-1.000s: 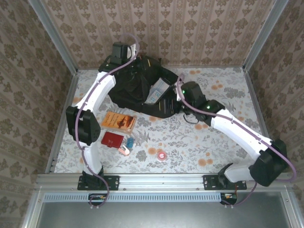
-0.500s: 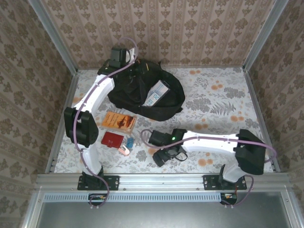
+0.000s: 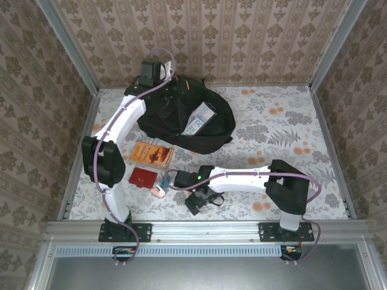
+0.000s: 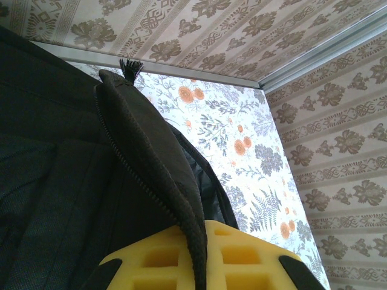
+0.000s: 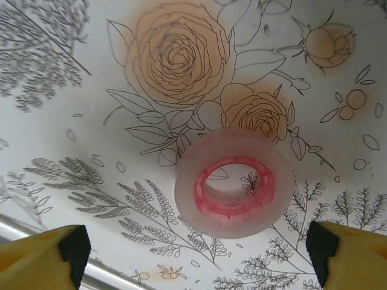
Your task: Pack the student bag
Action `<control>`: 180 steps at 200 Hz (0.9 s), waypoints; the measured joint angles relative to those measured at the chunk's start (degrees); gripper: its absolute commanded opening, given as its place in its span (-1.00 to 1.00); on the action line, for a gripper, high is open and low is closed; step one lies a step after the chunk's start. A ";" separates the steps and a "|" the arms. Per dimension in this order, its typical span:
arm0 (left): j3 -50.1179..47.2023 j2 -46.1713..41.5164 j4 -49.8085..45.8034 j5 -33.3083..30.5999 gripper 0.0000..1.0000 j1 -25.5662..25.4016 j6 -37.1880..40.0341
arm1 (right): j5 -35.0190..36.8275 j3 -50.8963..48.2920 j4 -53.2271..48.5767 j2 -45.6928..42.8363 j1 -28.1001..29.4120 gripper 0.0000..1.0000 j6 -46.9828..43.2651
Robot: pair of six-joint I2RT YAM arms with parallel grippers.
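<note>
1. Tabletop (image 3: 284,121): covered in a floral sheet, with the loose items lying toward its near-left part.
2. Bag (image 3: 175,124): lies at the far-left corner with its mouth open. A white-and-blue pack (image 3: 201,118) pokes out of it.
3. Book (image 3: 151,154) and red case (image 3: 143,177): they lie between the bag and the near edge, not yet packed. A careless arm swing toward the bag could knock them.
4. Left fingers (image 4: 254,266): clenched on the bag's zip rim, holding it up. If the soft fabric slips out, the mouth may sag shut and the next item would land on cloth.
5. Right fingers (image 5: 36,257): released and spread wide, one on each side of the tape and touching nothing.
6. Tape (image 5: 233,181): lies flat by the near edge, and the roll looks smooth. An off-centre squeeze could squirt it sideways, perhaps toward the edge rail. Fingers closing too high might only graze its top.
</note>
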 measured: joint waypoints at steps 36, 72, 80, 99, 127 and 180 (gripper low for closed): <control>-0.02 0.00 0.00 0.02 -1.00 0.04 -0.02 | -0.02 -0.02 0.13 1.33 -0.13 0.86 -0.02; -0.07 0.00 0.02 0.24 -1.00 0.33 -0.04 | -0.07 -0.04 0.50 2.51 -0.76 0.79 -0.24; -0.07 0.00 0.02 0.28 -1.00 0.33 -0.04 | -0.09 -0.04 0.59 3.04 -0.96 0.78 -0.24; -0.09 0.00 0.04 0.46 -1.00 0.31 -0.04 | -0.76 -0.07 0.92 3.56 -1.33 0.75 -0.39; -0.11 0.00 0.02 0.46 -1.00 0.42 -0.07 | -2.12 -0.33 1.49 3.56 -1.88 0.67 -0.48; -0.11 0.00 0.04 0.61 -1.00 0.68 -0.28 | -3.56 -0.59 1.97 3.54 -2.78 0.43 -1.29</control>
